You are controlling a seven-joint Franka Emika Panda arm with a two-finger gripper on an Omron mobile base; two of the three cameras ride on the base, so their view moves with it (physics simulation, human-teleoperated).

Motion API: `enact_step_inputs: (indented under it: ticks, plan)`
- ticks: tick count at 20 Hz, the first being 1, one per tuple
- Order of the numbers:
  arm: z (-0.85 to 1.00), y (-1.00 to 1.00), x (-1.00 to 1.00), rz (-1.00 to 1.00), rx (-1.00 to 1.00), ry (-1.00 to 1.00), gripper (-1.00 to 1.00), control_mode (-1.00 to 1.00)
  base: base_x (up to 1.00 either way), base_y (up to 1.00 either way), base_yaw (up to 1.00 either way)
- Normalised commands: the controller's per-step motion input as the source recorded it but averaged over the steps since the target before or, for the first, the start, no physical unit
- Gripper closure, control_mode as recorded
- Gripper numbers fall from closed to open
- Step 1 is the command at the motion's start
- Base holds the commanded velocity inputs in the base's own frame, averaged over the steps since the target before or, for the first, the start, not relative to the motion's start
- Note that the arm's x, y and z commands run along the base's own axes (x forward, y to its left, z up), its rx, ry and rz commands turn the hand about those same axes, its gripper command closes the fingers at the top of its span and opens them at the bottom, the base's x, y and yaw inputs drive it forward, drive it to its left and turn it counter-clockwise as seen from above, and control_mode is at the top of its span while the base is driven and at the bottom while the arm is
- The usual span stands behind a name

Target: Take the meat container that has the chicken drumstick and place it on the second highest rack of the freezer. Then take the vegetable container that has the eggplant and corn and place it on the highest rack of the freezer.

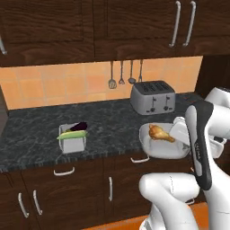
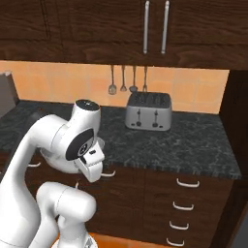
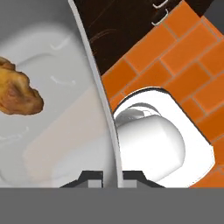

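Observation:
The meat container [image 1: 162, 144] is a white tub holding a brown chicken drumstick [image 1: 160, 133]. It hangs past the counter's front edge. My gripper [image 1: 180, 131] grips its right rim. In the hand view my gripper [image 3: 111, 177] is shut on the meat container's thin rim [image 3: 106, 131], with the drumstick [image 3: 17, 94] inside at the left and orange floor below. The vegetable container [image 1: 72, 140] stands on the dark counter [image 1: 31, 134] at the left, with a purple eggplant [image 1: 79, 127] and a corn cob [image 1: 72, 134] in it.
A silver toaster [image 1: 152, 96] stands at the back of the counter, under hanging utensils [image 1: 121, 74]. Dark wall cabinets [image 1: 112, 27] run above. Drawers with white handles [image 2: 186, 183] sit under the counter. A dark tall panel [image 2: 237, 145] borders the right end.

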Motion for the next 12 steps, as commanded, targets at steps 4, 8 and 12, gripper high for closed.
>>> enact_step_inputs:
  ticks: [4,8,12]
  plan:
    - [0.0,0.0,0.0,0.0,0.0,0.0,1.0,1.0,-0.96,0.0,-0.27]
    - [0.0,0.0,0.0,0.0,0.0,0.0,1.0,1.0,-0.78,0.03,-0.24]
    - [0.0,0.0,0.0,0.0,0.0,0.0,1.0,1.0,-0.61,0.2,-0.27]
